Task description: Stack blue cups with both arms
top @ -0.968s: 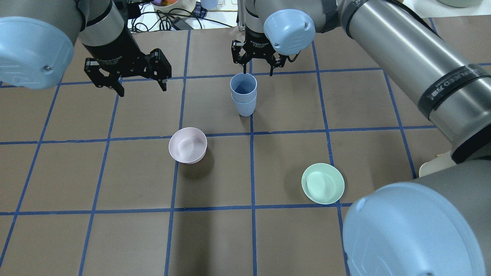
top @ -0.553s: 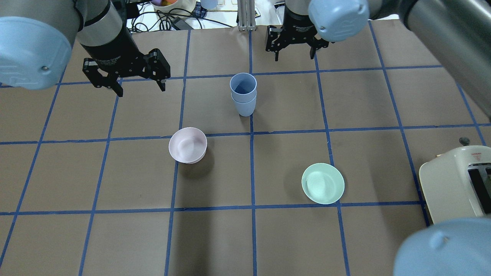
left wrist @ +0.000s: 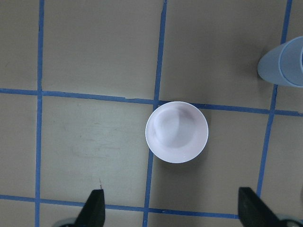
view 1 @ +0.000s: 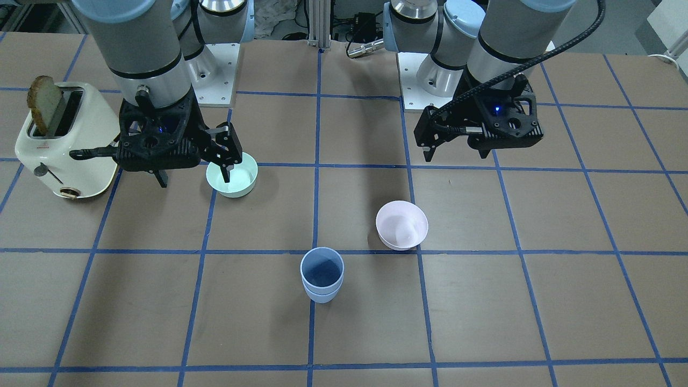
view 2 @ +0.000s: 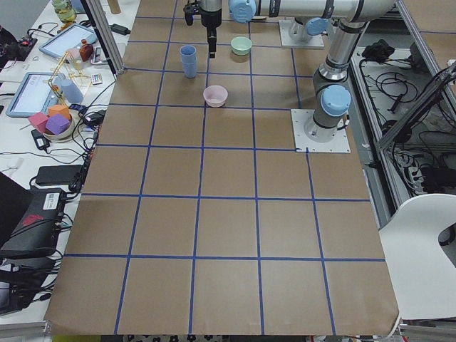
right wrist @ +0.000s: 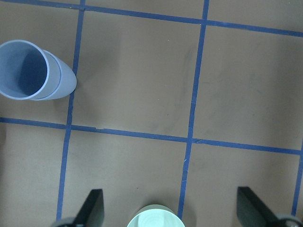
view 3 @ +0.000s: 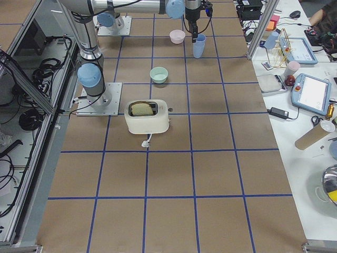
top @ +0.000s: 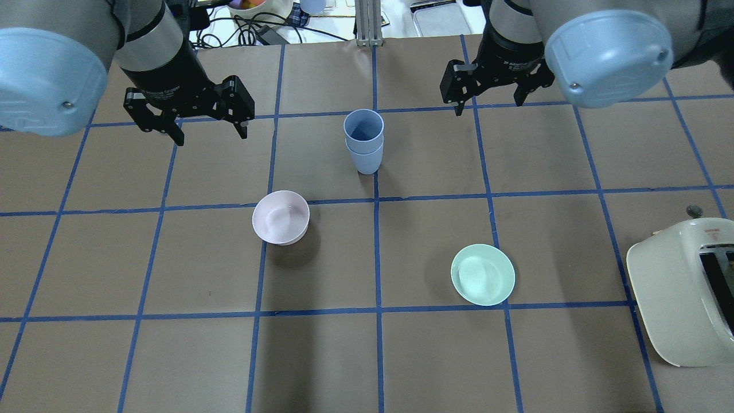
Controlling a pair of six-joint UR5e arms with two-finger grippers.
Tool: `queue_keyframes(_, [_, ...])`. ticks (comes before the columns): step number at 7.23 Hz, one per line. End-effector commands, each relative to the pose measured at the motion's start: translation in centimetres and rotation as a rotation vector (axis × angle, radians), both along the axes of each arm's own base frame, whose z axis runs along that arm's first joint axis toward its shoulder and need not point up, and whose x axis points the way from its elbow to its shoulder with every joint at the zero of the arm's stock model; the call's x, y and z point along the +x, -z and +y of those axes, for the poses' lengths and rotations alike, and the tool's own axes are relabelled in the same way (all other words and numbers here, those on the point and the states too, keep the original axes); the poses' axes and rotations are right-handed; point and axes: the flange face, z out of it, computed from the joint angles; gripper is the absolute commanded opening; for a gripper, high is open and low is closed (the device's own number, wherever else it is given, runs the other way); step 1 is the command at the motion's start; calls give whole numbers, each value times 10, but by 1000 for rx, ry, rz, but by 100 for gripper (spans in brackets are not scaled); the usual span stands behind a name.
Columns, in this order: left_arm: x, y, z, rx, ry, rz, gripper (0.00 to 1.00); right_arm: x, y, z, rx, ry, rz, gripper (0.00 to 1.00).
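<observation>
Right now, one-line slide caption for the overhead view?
Blue cups stacked mid-table; left gripper and right gripper open, apart from them.

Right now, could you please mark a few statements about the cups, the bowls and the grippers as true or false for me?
1. The blue cups stand nested, one inside the other. True.
2. The right gripper is shut on the cups. False: it is open, empty and apart from them.
3. The pink bowl lies upside down. False: it sits with its opening up.
4. The left gripper is open and holds nothing. True.
5. A slice of bread sticks out of the toaster. True.
</observation>
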Motion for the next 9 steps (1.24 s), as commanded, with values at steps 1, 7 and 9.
queue_keyframes(1, [0,0,0,-3,6,0,100,-7,-14,10,19,-12,-7,100])
queue_keyframes(7, [0,0,0,-2,4,-1,100,-30,-27,-6,34,22,-10,100])
queue_keyframes(9, [0,0,0,-2,6,0,100,-30,-27,-6,34,22,-8,100])
